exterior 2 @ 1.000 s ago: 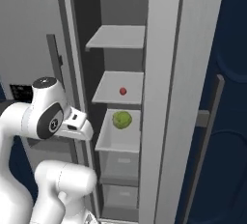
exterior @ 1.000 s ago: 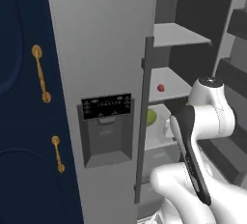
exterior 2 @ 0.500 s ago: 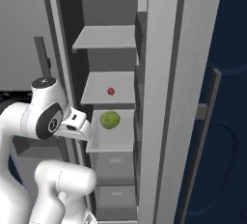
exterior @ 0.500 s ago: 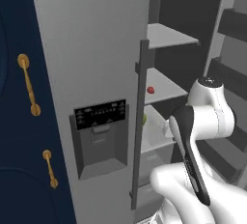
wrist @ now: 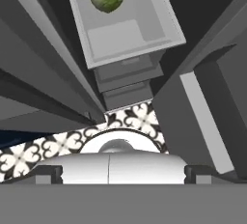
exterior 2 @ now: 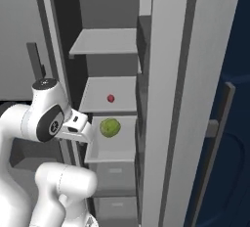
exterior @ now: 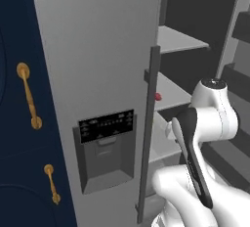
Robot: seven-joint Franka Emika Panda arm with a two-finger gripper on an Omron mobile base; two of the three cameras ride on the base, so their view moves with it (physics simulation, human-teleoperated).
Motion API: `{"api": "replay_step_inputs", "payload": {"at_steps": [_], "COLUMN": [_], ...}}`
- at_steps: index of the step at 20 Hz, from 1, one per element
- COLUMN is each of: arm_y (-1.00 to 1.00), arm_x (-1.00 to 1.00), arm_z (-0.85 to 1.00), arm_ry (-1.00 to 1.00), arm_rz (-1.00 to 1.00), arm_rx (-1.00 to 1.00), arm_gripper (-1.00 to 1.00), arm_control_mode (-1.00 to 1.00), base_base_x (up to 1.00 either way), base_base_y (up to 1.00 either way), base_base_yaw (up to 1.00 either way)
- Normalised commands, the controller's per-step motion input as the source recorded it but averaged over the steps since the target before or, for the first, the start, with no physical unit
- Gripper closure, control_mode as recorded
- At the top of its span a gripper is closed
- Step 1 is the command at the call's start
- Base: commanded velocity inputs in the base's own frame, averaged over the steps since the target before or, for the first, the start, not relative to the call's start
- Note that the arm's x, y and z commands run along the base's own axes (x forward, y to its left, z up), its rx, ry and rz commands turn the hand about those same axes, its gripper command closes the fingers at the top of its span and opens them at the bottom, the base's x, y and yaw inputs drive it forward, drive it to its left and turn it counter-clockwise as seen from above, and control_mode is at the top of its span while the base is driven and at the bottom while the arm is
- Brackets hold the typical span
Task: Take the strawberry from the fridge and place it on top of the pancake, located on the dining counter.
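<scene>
One strawberry (exterior 2: 111, 98) lies on a middle shelf inside the open fridge (exterior 2: 166, 99), one shelf above the round green fruit (exterior 2: 110, 127). Left of and below it, outside the shelves, the gripper (exterior 2: 78, 127) waits with jaws spread wide, holding nothing.

Rendered scene, evenly and softly lit; no visible lamp. Left base view: the fridge (exterior: 97, 64) door face is bright and flat grey, with no glare; the interior at upper right falls to near black. Right base view: shelves are mid-grey, the back wall at top centre is dim, the right edge dark navy. Hand view: white robot body at bottom is brightest; dark diagonal panels fill the left and right. Shadows are faint and soft-edged. Overall slight softness; small details are pixelated. No edge distortion noted.
</scene>
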Motion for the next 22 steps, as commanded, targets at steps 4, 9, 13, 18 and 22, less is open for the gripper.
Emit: {"api": "replay_step_inputs", "payload": {"at_steps": [4, 9, 13, 18, 22], "arm_y": [0.0, 0.0, 0.0, 0.0, 0.0], "arm_x": [0.0, 0.0, 0.0, 0.0, 0.0], "arm_z": [0.0, 0.0, 0.0, 0.0, 0.0], "arm_ry": [0.0, 0.0, 0.0, 0.0, 0.0], "arm_rz": [0.0, 0.0, 0.0, 0.0, 0.0], "arm_rx": [0.0, 0.0, 0.0, 0.0, 0.0], "arm_gripper": [-1.0, -1.0, -1.0, -1.0, -1.0], "arm_control_mode": [1.0, 1.0, 1.0, 1.0, 1.0], "base_base_x": [0.35, 0.47, 0.37, 0.25, 0.01], "base_base_y": [-0.32, -0.4, -0.09, -0.11, -0.26], "base_base_yaw": [0.07, 0.18, 0.17, 0.12, 0.03]}}
